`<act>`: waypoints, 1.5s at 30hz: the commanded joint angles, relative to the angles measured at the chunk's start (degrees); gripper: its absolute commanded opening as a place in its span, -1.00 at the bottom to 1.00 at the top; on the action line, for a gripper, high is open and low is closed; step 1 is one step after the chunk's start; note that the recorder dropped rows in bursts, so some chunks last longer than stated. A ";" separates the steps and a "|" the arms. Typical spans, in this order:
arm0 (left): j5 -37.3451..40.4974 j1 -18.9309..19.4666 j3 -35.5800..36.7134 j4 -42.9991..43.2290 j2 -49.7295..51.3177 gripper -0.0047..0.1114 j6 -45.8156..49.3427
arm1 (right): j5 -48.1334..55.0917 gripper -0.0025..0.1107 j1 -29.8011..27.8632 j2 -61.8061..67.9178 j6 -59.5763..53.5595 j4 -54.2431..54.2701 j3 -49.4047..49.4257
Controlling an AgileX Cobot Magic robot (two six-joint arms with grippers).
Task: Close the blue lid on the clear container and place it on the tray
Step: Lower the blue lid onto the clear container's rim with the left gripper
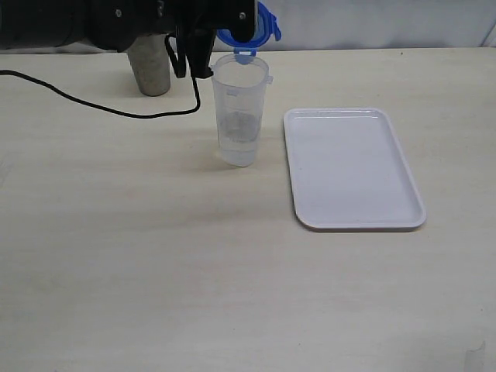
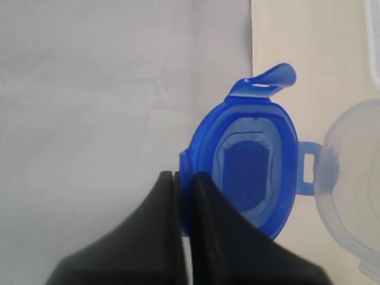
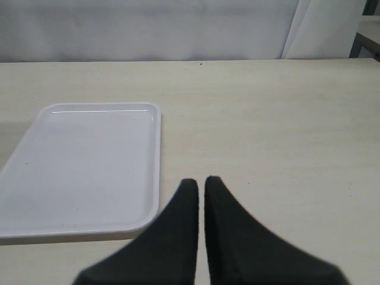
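Observation:
The blue lid (image 1: 262, 31) hangs in the air just above and behind the mouth of the clear container (image 1: 240, 116), which stands upright on the table. My left gripper (image 1: 237, 29) is shut on the lid's rim. The left wrist view shows the lid (image 2: 255, 172) pinched by its rim between the black fingers of that gripper (image 2: 184, 178), with the container's rim (image 2: 350, 172) beside it. The white tray (image 1: 353, 167) lies empty to the right of the container. My right gripper (image 3: 202, 181) is shut on nothing, well above the table. It does not appear in the exterior view.
A grey steel cup (image 1: 151, 66) stands at the back left, behind the left arm. A black cable (image 1: 93, 105) trails across the table from the left edge towards the container. A pale backdrop runs along the table's far edge.

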 commanded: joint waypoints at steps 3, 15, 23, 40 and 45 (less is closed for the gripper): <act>2.00 -1.14 0.29 1.23 -0.21 -0.92 -0.17 | -0.62 -0.88 -0.13 -0.26 -0.35 0.04 0.14; -2.75 -1.14 0.29 1.23 -0.21 -0.92 -0.17 | -0.62 -0.88 -0.13 -0.26 -0.35 0.04 0.14; -0.94 -1.14 0.29 1.23 -0.21 -0.92 -0.17 | -0.62 -0.88 -0.13 -0.26 -0.35 0.04 0.14; -1.34 -1.14 3.05 1.11 -2.34 -0.92 -0.17 | -0.62 -0.88 -0.13 -0.26 -0.35 0.04 0.14; -0.74 -1.14 3.38 1.11 -2.34 -0.92 -0.17 | -0.62 -0.88 -0.13 -0.26 -0.35 0.04 0.14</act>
